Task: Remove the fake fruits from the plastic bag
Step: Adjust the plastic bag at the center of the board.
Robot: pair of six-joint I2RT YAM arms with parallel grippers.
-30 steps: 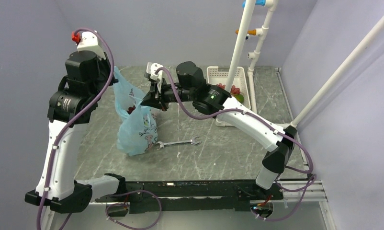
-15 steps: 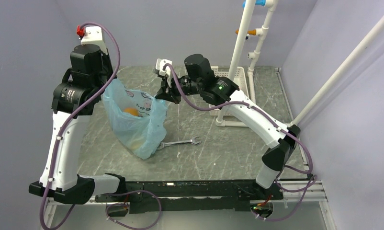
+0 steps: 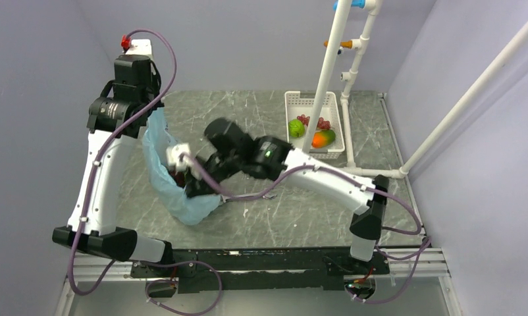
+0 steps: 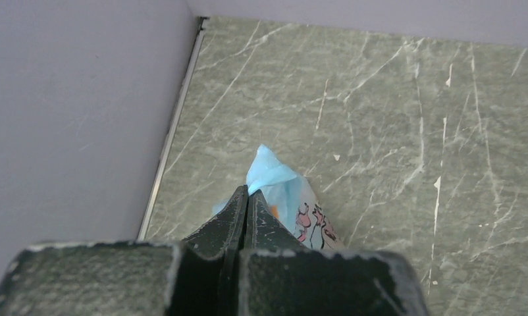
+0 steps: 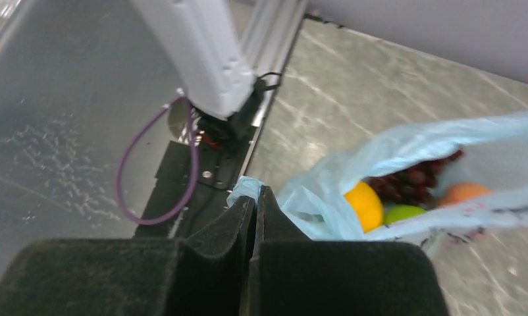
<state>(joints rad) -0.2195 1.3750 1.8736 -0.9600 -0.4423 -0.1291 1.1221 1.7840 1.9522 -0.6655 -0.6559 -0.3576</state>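
**Plastic bag (image 3: pixel 182 204) stretched between two grippers, well to the left of the white basket (image 3: pixel 294 99).**

The left gripper (image 4: pixel 247 191) has its jaws clamped on a bunched tip of the rim, at the end farther from the basket. The right gripper (image 5: pixel 256 192) likewise pinches the rim, at the end nearer the arm bases. The bag's long axis runs on a slant between the two grips. Its mouth gapes upward and toward the basket, showing dark grapes (image 5: pixel 413 181), an orange (image 5: pixel 363 205), a green fruit (image 5: pixel 403 212) and a peach-coloured fruit (image 5: pixel 462 193) inside.
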